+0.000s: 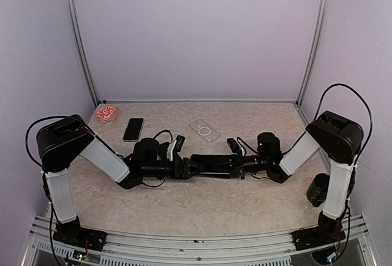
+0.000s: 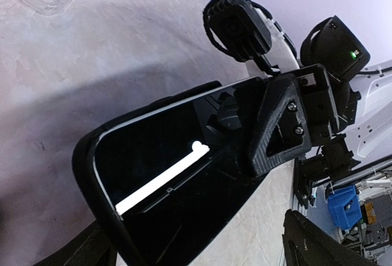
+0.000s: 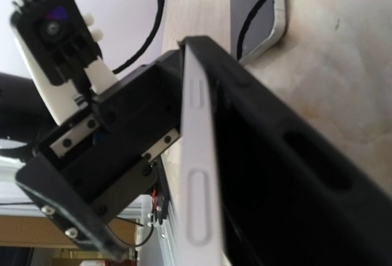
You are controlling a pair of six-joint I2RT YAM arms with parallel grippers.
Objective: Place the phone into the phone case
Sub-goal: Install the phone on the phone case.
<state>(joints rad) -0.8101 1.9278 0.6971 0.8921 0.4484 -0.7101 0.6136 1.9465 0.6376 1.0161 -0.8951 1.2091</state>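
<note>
top external: both arms reach to mid-table and meet end to end. the phone [image 1: 211, 163] is carried between them, long axis left to right, apparently clear of the table [image 1: 184, 211]. the right gripper [image 1: 239, 163] has its right end, and the left gripper [image 1: 185, 167] sits at its left end. a clear case [image 1: 205, 132] lies flat and empty just behind them. a second phone [image 1: 133, 129] lies further left.

left wrist: the phone's glossy face fills the frame. the right gripper's jaws are pinched tight across the phone's thickness at the far end. the left gripper's own fingers [image 2: 312, 241] stand wide either side of the near end. bare table shows between that finger and the phone's edge, so i judge nothing is held there. a dark rim runs round the screen; it is the black case, partly on the phone.

right wrist: the phone's pale side edge [image 3: 199, 186], buttons showing, runs toward the left gripper. the second phone [image 3: 260, 15] lies beyond.

risks: the phone depends on one narrow end pinch. an off-centre closure by the left jaws could lever it loose. the black case is held in the air with the phone and could shift when the phone is pressed in.
</note>
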